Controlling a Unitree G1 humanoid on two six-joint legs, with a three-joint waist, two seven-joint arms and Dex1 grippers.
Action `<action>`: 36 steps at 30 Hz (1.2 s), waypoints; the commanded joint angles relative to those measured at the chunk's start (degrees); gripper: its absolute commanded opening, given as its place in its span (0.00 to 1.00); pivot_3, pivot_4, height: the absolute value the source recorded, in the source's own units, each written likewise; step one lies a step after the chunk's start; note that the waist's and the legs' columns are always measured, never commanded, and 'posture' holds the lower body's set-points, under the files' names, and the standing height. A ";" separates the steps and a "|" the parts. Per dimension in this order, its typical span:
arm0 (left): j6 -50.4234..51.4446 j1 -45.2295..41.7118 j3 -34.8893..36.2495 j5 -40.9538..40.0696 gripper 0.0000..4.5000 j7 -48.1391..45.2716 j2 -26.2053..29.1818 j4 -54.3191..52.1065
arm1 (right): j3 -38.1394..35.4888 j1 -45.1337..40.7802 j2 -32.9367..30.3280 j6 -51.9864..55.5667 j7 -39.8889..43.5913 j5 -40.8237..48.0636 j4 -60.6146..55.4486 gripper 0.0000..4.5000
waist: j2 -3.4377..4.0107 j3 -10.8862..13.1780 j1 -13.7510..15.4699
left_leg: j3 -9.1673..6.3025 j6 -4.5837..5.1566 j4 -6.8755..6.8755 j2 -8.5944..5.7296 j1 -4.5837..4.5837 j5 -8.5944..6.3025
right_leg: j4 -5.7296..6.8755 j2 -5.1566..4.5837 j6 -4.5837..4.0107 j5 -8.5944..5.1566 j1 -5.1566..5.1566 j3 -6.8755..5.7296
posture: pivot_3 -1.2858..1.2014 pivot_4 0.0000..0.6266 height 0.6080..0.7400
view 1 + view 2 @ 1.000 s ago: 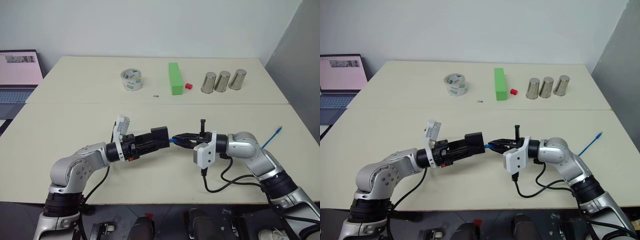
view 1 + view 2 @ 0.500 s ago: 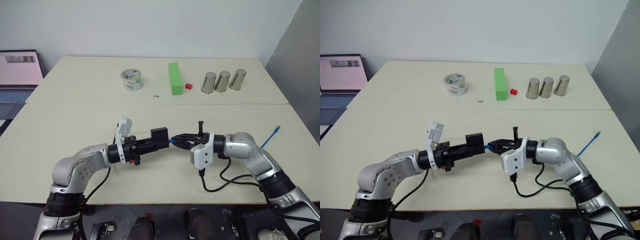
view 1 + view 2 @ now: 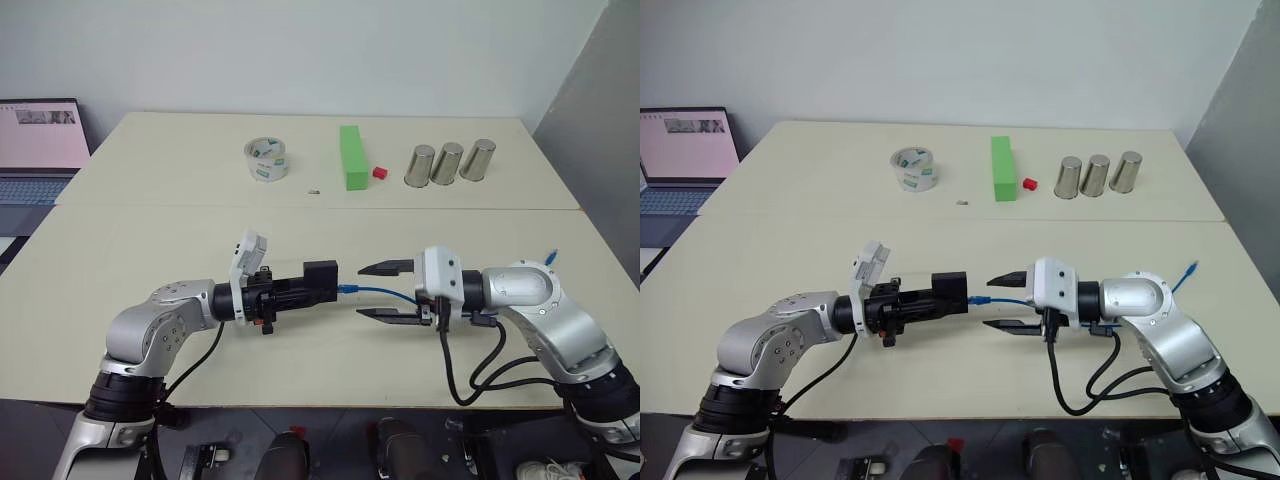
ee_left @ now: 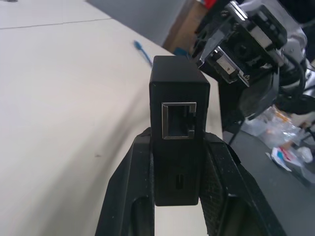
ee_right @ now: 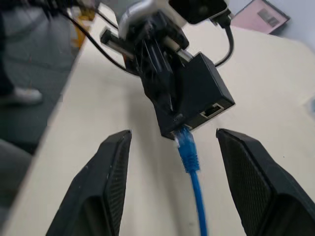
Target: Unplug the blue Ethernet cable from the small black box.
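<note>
Since a second ago the right pincer (image 3: pixel 388 292) has let go of the blue Ethernet cable (image 3: pixel 385 291) and drawn back, jaws wide. The plug sits in the small black box (image 3: pixel 320 278), which the left pincer (image 4: pixel 174 147) clamps above the surface (image 3: pixel 120 250) to steady it.

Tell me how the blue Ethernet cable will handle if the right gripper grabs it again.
Probably floppy: the blue Ethernet cable sags between the small black box and the open right gripper. Likely light. Being thin, it may slip unless pinched at the plug.
</note>
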 commanded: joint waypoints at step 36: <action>-6.75 -0.82 -3.17 4.03 0.18 -6.21 0.66 -0.84 | -0.48 -5.84 3.29 20.49 0.67 7.72 5.75 0.42 | 0.00 0.00 0.03 | 0.02 0.02 -0.05 -0.01 -0.10 -0.01 | -0.10 0.01 -0.01 -0.04 -0.06 -0.03 | 0.52 0.24 1.00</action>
